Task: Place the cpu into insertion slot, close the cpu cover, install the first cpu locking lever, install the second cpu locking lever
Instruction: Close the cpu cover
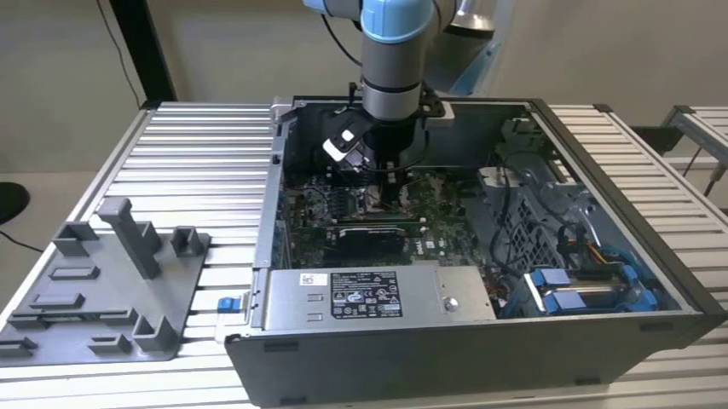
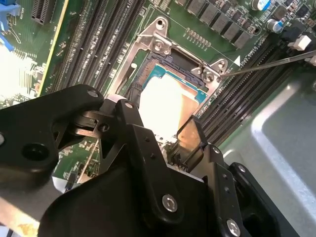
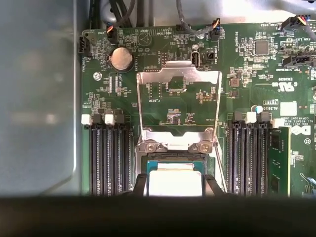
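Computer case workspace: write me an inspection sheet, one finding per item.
Surface: slatted metal table carrying the open computer case.
Job's things: cpu at the insertion slot, seating not clear; cpu cover standing open.
Clutter: grey fixture tray on the exterior view's left.
Hand: the hand is inside the case, fingers against two opposite cpu edges.
Cables: grey cables plugged in at the motherboard's edge; black cable along the arm.
Surroundings: plain wall; another slatted table on the exterior view's right.
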